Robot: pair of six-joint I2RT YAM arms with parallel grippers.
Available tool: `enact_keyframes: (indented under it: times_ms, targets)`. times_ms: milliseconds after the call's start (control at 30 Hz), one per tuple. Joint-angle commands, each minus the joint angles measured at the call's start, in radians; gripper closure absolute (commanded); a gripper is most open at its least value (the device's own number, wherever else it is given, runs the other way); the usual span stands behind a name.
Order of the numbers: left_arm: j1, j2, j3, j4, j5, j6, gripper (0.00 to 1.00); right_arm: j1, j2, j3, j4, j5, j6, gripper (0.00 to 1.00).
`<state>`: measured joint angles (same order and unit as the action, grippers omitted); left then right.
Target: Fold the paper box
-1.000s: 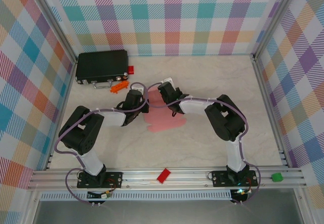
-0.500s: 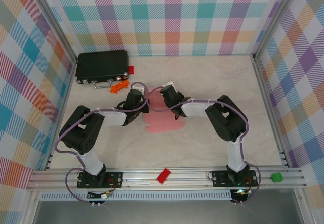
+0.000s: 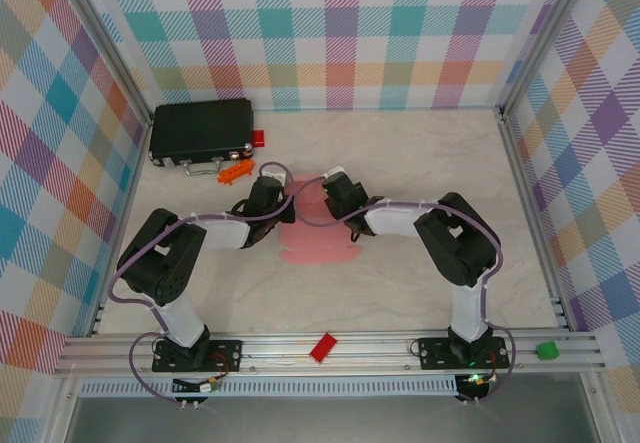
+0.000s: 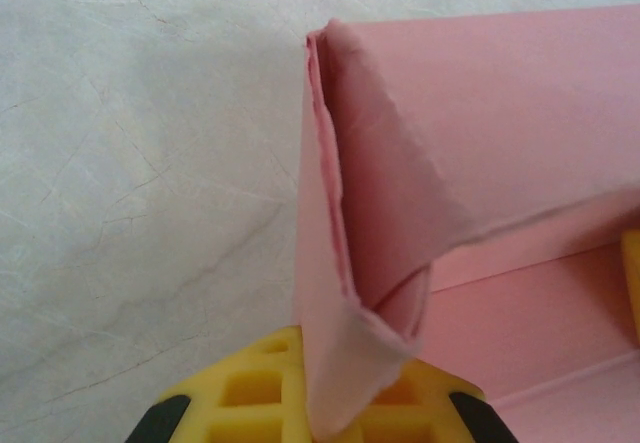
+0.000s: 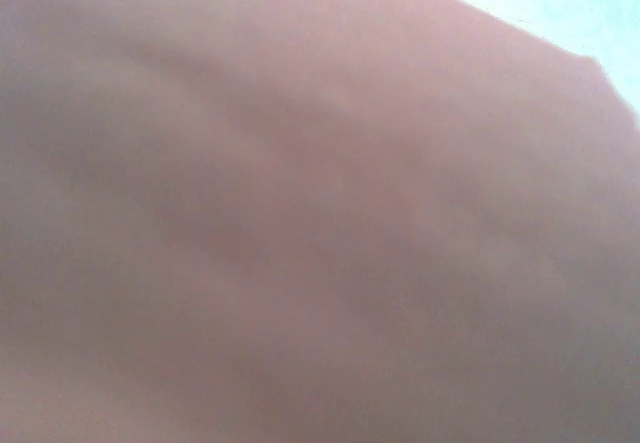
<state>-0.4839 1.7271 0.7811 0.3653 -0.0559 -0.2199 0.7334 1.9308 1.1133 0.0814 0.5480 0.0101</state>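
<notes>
The pale-pink thin card paper box (image 3: pixel 318 243) lies half formed on the surface, between the two tools and reaching toward the arm bases from their tips. In the left wrist view one doubled wall of it (image 4: pixel 480 113) stands upright, its creased corner running down into the left tool (image 4: pixel 330 403), whose yellow pads look pressed together on that corner. The right tool (image 3: pixel 322 203) sits just beside the left tool (image 3: pixel 284 206) over the far end of the card. Its camera is so close to the pink card (image 5: pixel 300 213) that I cannot tell whether it is spread or pinching.

Risks, as I judge them:
- The pinched edge already looks soft and ragged, so a hard pull could tear or crush it.
- If released before the crease sets, the wall may spring flat.
- With the tools this close, a careless move could knock them together.
- The loose near flaps could slide on the smooth marbled surface (image 3: pixel 430 163).

Counted:
- one paper box
- two tools
- one black rectangular case (image 3: pixel 201 131) beyond the left tool
- one small orange piece (image 3: pixel 236 172) beside that case
- two red blocks, one by the case (image 3: pixel 259 138) and one on the near rail (image 3: pixel 323 347)
- one green cube (image 3: pixel 546 350) on the same rail
</notes>
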Motion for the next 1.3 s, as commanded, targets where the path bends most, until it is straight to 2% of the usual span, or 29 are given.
enact_keyframes:
  times_ms: [0,300,567,900,1133,1267]
  targets:
    - [-0.019,0.010,0.012,-0.048,0.015,0.002,0.96,-0.003,-0.064,-0.025,0.019,-0.025,-0.006,0.38]
    - [-0.021,0.010,0.015,-0.048,0.013,0.009,0.96,-0.031,-0.158,-0.092,0.046,-0.120,0.013,0.28]
    - [-0.021,0.012,0.018,-0.049,0.011,0.008,0.96,-0.058,-0.222,-0.152,0.073,-0.253,-0.008,0.26]
    - [-0.021,0.004,0.031,-0.087,-0.003,-0.003,0.97,-0.062,-0.301,-0.224,0.041,-0.312,-0.032,0.25]
    - [-0.021,0.004,0.096,-0.236,-0.047,-0.097,0.97,-0.065,-0.426,-0.242,-0.083,-0.303,0.029,0.24]
    - [-0.021,0.000,0.138,-0.327,-0.051,-0.213,0.98,-0.076,-0.526,-0.264,-0.172,-0.312,0.110,0.23]
